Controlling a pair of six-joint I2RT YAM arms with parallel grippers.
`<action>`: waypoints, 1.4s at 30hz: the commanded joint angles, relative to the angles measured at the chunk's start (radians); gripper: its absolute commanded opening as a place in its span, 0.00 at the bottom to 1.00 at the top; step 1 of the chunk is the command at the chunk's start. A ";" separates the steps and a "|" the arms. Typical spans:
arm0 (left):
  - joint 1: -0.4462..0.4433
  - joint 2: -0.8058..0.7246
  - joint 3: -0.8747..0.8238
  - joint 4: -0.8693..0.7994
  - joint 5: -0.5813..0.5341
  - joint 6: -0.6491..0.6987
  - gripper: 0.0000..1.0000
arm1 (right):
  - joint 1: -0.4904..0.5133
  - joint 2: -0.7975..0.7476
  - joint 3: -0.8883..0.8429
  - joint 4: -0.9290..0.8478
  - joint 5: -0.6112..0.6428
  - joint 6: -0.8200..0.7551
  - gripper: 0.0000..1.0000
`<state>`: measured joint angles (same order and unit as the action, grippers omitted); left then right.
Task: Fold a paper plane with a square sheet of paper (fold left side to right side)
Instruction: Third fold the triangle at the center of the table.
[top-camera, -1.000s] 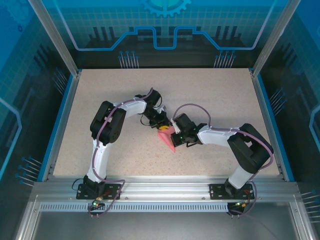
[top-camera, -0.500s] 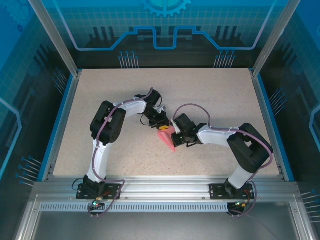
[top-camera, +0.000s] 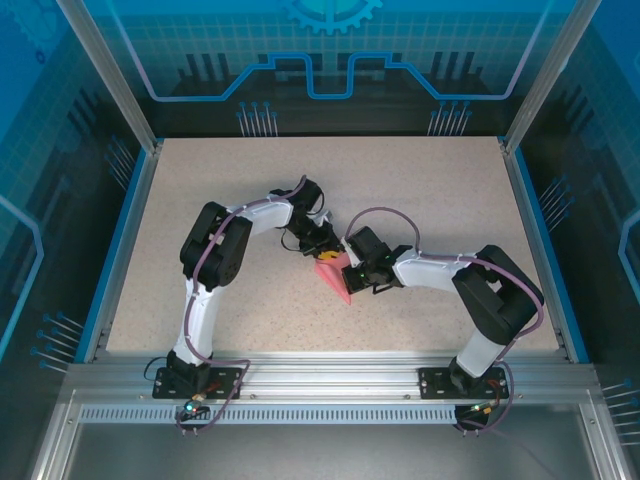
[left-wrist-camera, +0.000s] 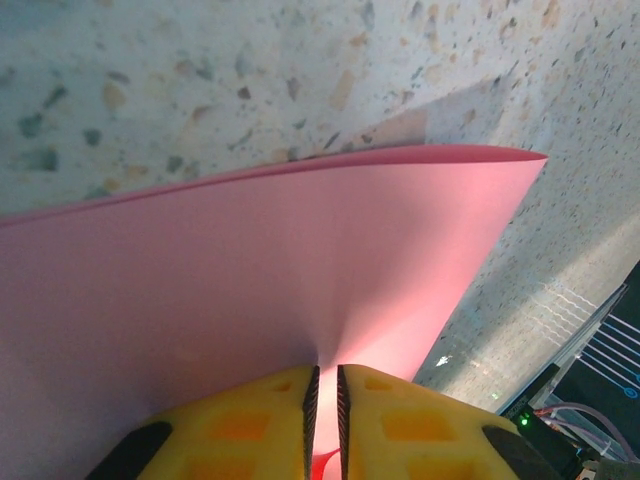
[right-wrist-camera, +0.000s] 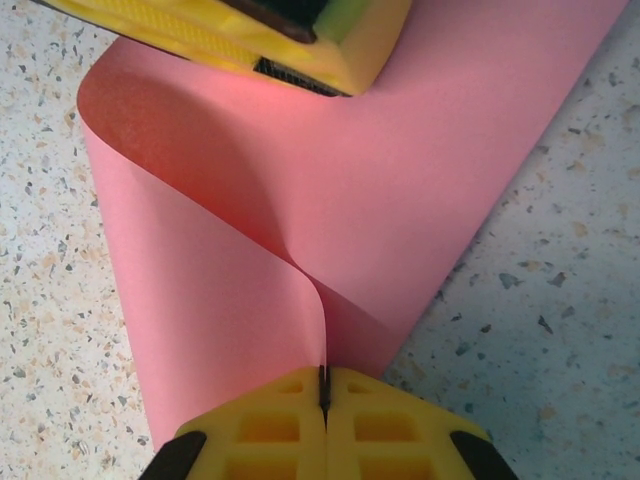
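Square sheet of paper (top-camera: 334, 275) is sitting near the middle of the speckled table (top-camera: 420, 190), caught between the two claws, with one pink corner pointing toward the near edge where the arm bases are bolted.

Left gripper (top-camera: 325, 250) is reaching in from the far left side and right gripper (top-camera: 350, 265) from the right; the two are meeting just beside each other over the sheet.

Left wrist view: the yellow fingers (left-wrist-camera: 240, 420) are standing almost together, only a thin slit showing between them, and pink paper is visible through that slit. The claw is pressing on the sheet. Beyond the fingers the paper is fanning out broad and smooth, its far edge lifting off the table and casting a shadow.

Right wrist view: the right claw's jaws are pressing fully closed, nipping the paper where two layers are coming together. From that pinch the sheet is curling away in a soft roll on the left, rounded rather than creased flat, while the lower layer is lying on the table. One yellow finger of the left claw is showing at the top, resting on the far part of the sheet.
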<state>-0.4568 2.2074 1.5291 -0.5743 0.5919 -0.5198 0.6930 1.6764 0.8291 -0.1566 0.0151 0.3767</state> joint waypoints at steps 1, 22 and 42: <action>-0.011 -0.005 -0.006 -0.082 -0.058 0.028 0.20 | -0.007 0.009 -0.011 -0.083 -0.036 -0.010 0.00; 0.092 -0.289 -0.197 -0.023 -0.038 0.058 0.25 | -0.004 0.026 -0.022 -0.127 -0.070 -0.022 0.00; -0.059 -0.281 -0.339 0.108 0.051 -0.011 0.21 | -0.005 0.044 -0.007 -0.148 -0.055 -0.026 0.00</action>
<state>-0.5098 1.8999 1.2022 -0.4801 0.6258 -0.5186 0.6930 1.6806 0.8379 -0.1909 -0.0303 0.3622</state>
